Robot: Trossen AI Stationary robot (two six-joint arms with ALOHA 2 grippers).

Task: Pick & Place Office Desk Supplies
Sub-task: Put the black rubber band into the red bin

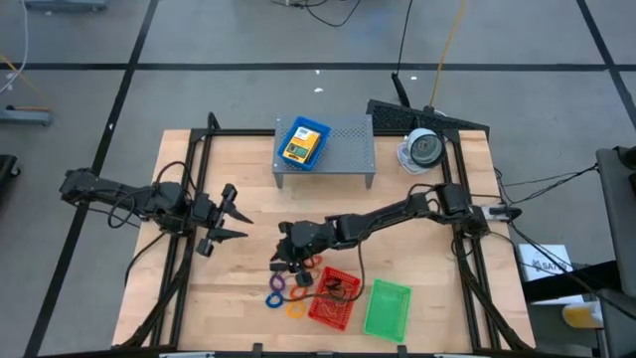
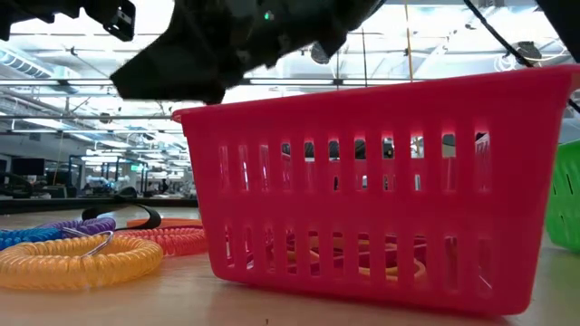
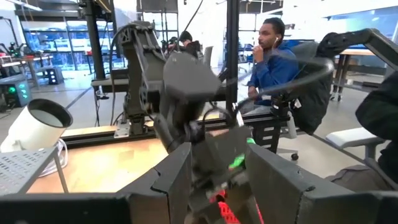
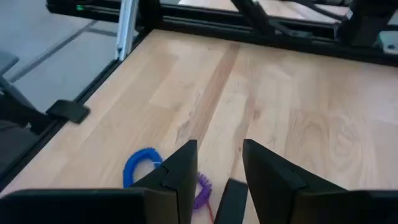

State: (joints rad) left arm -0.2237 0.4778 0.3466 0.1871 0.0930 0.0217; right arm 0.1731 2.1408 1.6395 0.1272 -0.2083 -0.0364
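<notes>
Waiting near the table's [image 1: 229,298] left edge with fingers spread, empty: left gripper [image 1: 225,221]. Hovering over coiled rings [image 1: 283,296] near the front edge, prongs parted, empty: right gripper [image 1: 289,261]. Beside those, red tray [image 1: 332,297], then green tray [image 1: 388,308].

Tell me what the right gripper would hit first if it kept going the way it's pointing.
Probably the bare tabletop beyond the purple and blue coil rings; the right gripper aims out past them. Depth is unclear.
</notes>
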